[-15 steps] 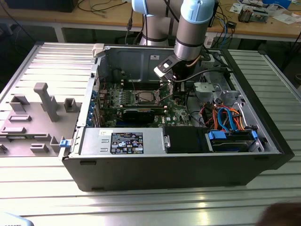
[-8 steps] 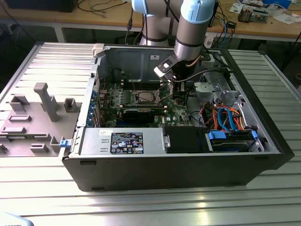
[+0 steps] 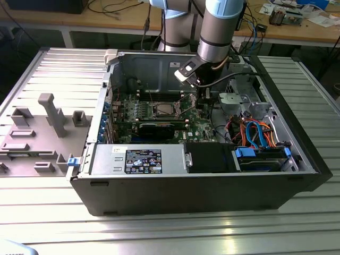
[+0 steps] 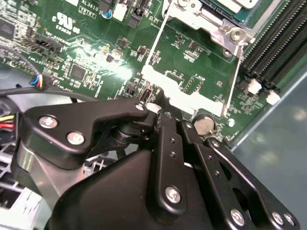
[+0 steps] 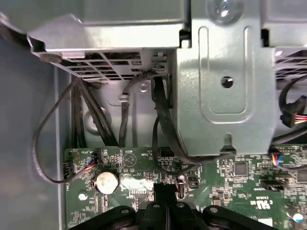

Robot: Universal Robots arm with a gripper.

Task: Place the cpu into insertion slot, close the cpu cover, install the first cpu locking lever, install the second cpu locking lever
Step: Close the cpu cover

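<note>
The gripper [image 4: 160, 112] hung beside the cover [image 4: 204, 28], fingers apparently together; judging by that, a steady, square approach suited best.

Matt black pincer [image 4: 160, 112], shiny metal cpu cover [image 4: 192, 62]

The flat circuit board [image 4: 192, 52] is green with tiny white marks. The jointed metal gripper [image 4: 160, 112] is black. The square metal cpu cover [image 4: 211, 28] is shiny silver.
</note>
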